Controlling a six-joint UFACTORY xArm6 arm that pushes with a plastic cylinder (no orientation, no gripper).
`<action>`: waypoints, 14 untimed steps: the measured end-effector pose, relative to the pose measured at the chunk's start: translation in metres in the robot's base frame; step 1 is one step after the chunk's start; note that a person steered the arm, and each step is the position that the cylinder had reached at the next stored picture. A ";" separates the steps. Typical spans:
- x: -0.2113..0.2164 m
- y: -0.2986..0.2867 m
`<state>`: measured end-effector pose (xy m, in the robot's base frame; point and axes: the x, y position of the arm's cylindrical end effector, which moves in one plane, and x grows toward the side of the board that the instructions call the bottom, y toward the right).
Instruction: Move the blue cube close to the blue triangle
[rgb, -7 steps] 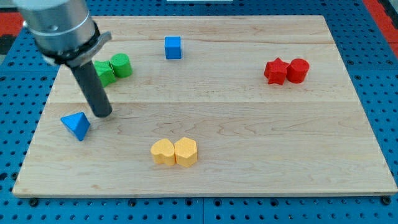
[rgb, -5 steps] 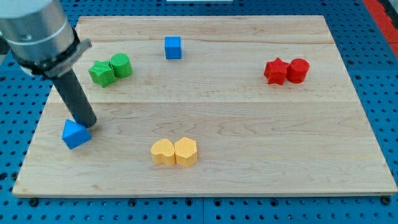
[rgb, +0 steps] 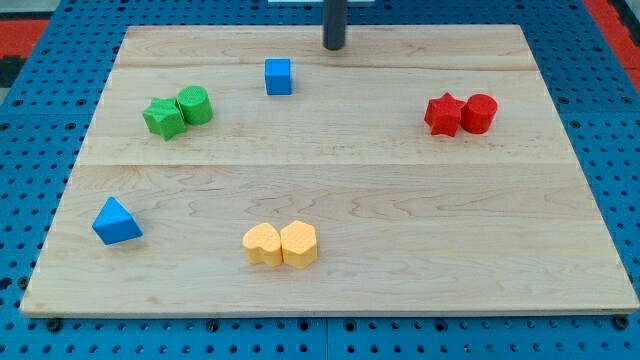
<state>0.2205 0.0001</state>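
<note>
**benchrat:** So where's the rod sitting right now?

**pusher_bot:** Up near the view's top edge of the wooden board (rgb: 400, 200). My tip (rgb: 333, 47) is planted just up and to the right of the blue cube (rgb: 279, 76), near it but with a clear strip of wood between them, not touching. It's only a plain rod, no jaws on it, so nothing to be spread or pinched.

**benchrat:** And the triangle?

**pusher_bot:** Blue triangle (rgb: 116, 222) is way down at the lower left of the board, well apart from the cube and from my tip.

**benchrat:** Anything between those two?

**pusher_bot:** Kinda. A green star-ish block (rgb: 163, 118) and a green cylinder (rgb: 195, 104) sit touching each other at the upper left, roughly beside the line from cube to triangle.

**benchrat:** Rest of the board?

**pusher_bot:** Two yellow blocks touching, near the bottom middle: a heart-looking one (rgb: 263, 244) and a hexagon-ish one (rgb: 299, 243). Over on the right, a red star (rgb: 443, 114) pressed up against a red cylinder (rgb: 479, 113). Blue pegboard (rgb: 610, 120) all round the board.
</note>
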 end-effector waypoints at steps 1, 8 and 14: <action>0.027 -0.037; 0.054 -0.031; 0.073 -0.078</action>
<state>0.2933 -0.0781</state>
